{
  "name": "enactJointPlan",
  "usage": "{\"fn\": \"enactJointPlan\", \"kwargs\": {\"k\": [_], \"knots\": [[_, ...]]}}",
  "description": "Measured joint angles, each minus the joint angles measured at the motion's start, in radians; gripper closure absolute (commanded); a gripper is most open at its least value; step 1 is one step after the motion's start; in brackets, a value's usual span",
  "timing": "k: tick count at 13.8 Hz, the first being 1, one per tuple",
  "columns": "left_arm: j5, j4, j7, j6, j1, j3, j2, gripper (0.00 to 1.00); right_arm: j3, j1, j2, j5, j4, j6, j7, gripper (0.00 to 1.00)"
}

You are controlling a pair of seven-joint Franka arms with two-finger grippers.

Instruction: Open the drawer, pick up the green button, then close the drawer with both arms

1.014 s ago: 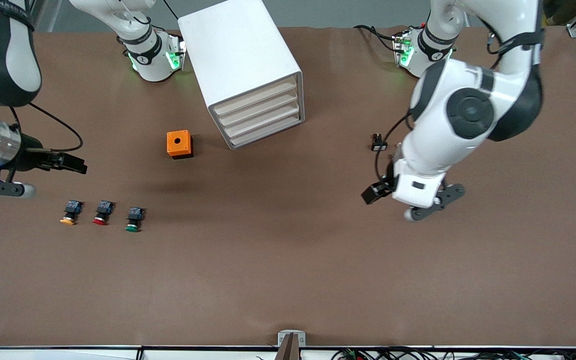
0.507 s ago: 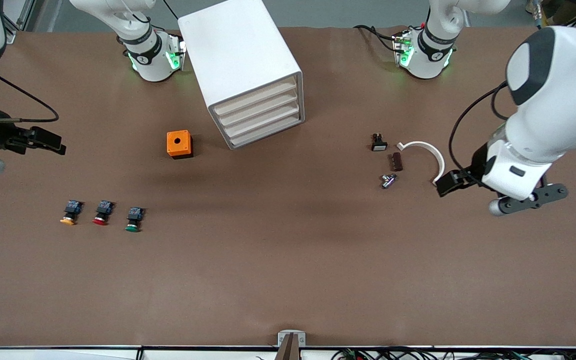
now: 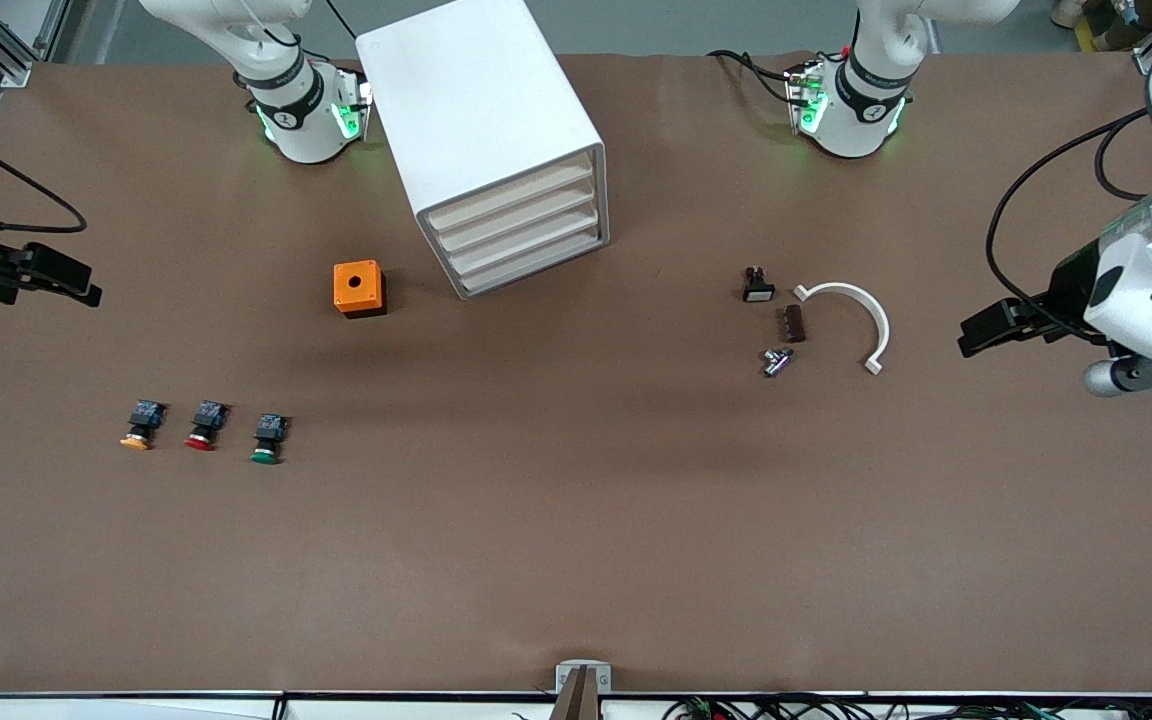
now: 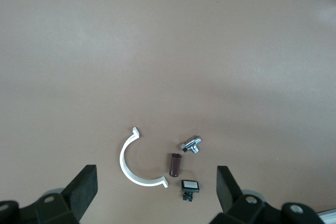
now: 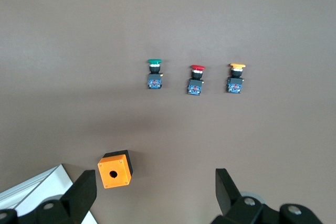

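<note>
Honestly, my worry is the three look-alike buttons lying in a row near the right arm's end of the table, well nearer the front camera than the cabinet (image 3: 491, 140). I want the green button (image 3: 267, 439), which lies at the end of the row closest to the table's middle, just beside the red-capped one (image 3: 205, 426); the yellow-capped one (image 3: 141, 425) lies past that. A slightly off descent could clip the red neighbour or tip the small green cap over.

My right gripper (image 5: 152, 195) hangs high over the table edge at its own end, fingers (image 5: 81, 195) spread wide and empty. My left gripper (image 4: 155, 192) hangs over its end of the table, fingers (image 4: 84, 188) also wide and empty, with the white curved clip (image 3: 854, 315), a brown cylinder (image 3: 793, 323) and small metal fitting (image 3: 776, 361) below.

All four drawer fronts sit flush, so the lowest drawer (image 3: 536, 262) looks shut. They are stacked tight, and I judge a finger could easily catch the one above. The cabinet stands loose and angled, so a one-armed pull may drag it or nudge the orange box (image 3: 358, 288).
</note>
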Motion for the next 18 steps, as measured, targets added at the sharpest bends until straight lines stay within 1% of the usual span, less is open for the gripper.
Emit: {"fn": "enactJointPlan", "kwargs": {"k": [5,10,11,12,15,18], "knots": [[0.057,0.0,0.009,-0.05,-0.003,-0.009,-0.037,0.0,0.001,-0.008,0.012,0.0,0.055,0.002,-0.001,0.0],[0.059,-0.001,0.034,-0.057,0.002,-0.011,-0.056,0.0,0.004,-0.008,0.022,0.0,0.071,0.002,-0.002,0.0],[0.059,-0.001,0.037,-0.058,0.015,-0.02,-0.062,0.0,0.004,-0.008,0.022,0.0,0.071,0.002,-0.002,0.0],[0.059,-0.002,0.04,-0.061,0.048,-0.055,-0.071,0.0,0.004,-0.008,0.022,0.0,0.071,0.002,-0.002,0.0],[0.061,-0.008,0.053,-0.075,0.196,-0.212,-0.107,0.0,0.003,-0.009,0.031,0.0,0.071,0.002,-0.002,0.0],[0.07,-0.056,0.054,-0.082,0.296,-0.32,-0.151,0.0,0.003,-0.009,0.043,0.0,0.074,0.003,-0.002,0.0]]}}
